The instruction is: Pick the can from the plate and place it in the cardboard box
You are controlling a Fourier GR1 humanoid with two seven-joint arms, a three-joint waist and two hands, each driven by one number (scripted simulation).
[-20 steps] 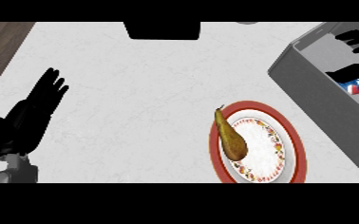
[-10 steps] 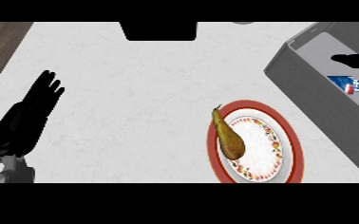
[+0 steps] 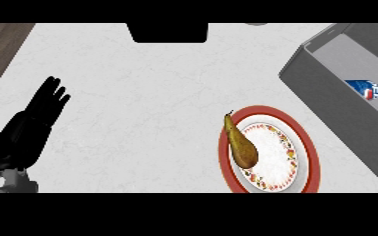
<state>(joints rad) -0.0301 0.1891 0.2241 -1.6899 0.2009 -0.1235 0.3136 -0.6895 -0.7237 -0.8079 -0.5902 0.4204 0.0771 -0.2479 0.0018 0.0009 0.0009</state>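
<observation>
**Left robot hand spread at 8 o'clock; can in the box**

The left robot hand (image 3: 33,122) shows at about 8 o'clock in the head view, rising from the lower left corner over the bench (image 3: 148,105). It is black, and its fingers (image 3: 53,91) are straight and a little spread, with the tips toward 1 o'clock. It holds nothing and touches none of the things. A bit of grey forearm (image 3: 16,182) shows just below it at the lower edge.

Well apart from the hand, at about 4 o'clock in the view, lies the plate (image 3: 262,111). It has a red rim and a white middle ringed with small coloured marks. A pear (image 3: 241,145), brownish green, lies on the plate's 9 o'clock side. Its stem end points to 12 o'clock and its thick end to 5 o'clock.

At 1 o'clock from the plate, near but not touching it, stands the box (image 3: 317,95). It is grey and open at the top, and its near wall runs from 11 to 5 o'clock. The view's right edge cuts it off.

The can (image 3: 363,88) is inside the box at 3 o'clock in the view. Only a blue, white and red piece of it shows at the edge, so I cannot tell whether it stands or lies.

At 12 o'clock a black shape (image 3: 168,32) sits at the bench's far edge. A brown strip (image 3: 11,40) borders the bench at 10 o'clock.
</observation>
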